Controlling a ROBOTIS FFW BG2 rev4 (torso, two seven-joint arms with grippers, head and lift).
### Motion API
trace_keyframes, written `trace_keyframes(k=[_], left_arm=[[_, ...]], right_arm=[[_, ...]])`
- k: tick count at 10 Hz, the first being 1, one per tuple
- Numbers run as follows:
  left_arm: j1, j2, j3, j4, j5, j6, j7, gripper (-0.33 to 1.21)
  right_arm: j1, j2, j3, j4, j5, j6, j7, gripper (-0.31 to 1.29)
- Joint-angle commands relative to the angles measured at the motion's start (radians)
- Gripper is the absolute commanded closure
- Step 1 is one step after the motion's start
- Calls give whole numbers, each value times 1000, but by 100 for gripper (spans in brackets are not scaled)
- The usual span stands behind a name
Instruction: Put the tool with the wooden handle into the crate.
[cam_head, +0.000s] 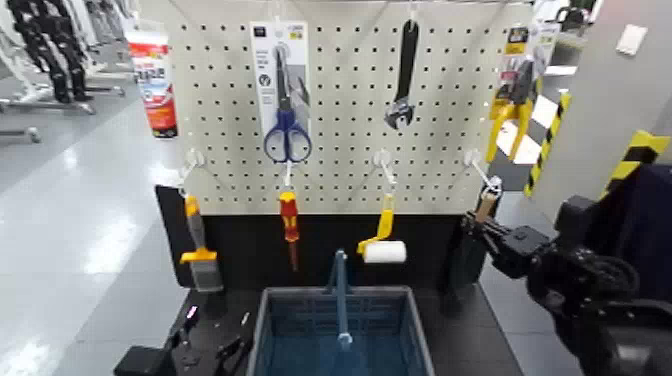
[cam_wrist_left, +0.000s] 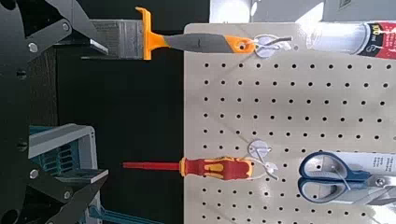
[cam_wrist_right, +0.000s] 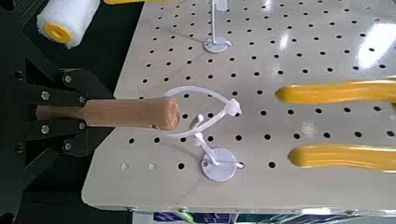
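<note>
We grip the tool on its hook, crate not yet reached.

Our right gripper (cam_wrist_right: 56, 119) is clamped on the tan wooden-handled tool (cam_wrist_right: 126, 114), hanging on the white pegboard hook (cam_wrist_right: 207, 117) above the blue-grey mesh crate (cam_head: 340, 335); lifting off and lowering remain. Left gripper (cam_head: 205, 350) idles beside the crate.

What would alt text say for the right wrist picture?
The right claw grips a wooden tool handle whose end sits in a white hook on a pegboard. Yellow handles and a white roller hang nearby.
</note>
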Motion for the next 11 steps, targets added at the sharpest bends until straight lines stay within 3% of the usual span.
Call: trace_keyframes(k=[1, 4, 6, 8, 11], left_arm=[[-4, 4, -6, 2, 2, 1, 0, 36], [-10, 9, -10, 6, 3, 1, 0, 36], [-13, 12, -15, 8, 5, 3, 0, 36], [-13, 12, -16, 8, 5, 4, 0, 36], [-11, 12, -16, 5, 5, 10, 0, 36]], right_arm=[[39, 6, -32, -101, 15, 53, -3, 116], [102, 23, -75, -221, 24, 120, -3, 116], [163, 44, -95, -367, 36, 228, -3, 116], [205, 67, -81, -503, 27, 340, 19, 116], [251, 100, -1, -543, -36, 400, 39, 116]])
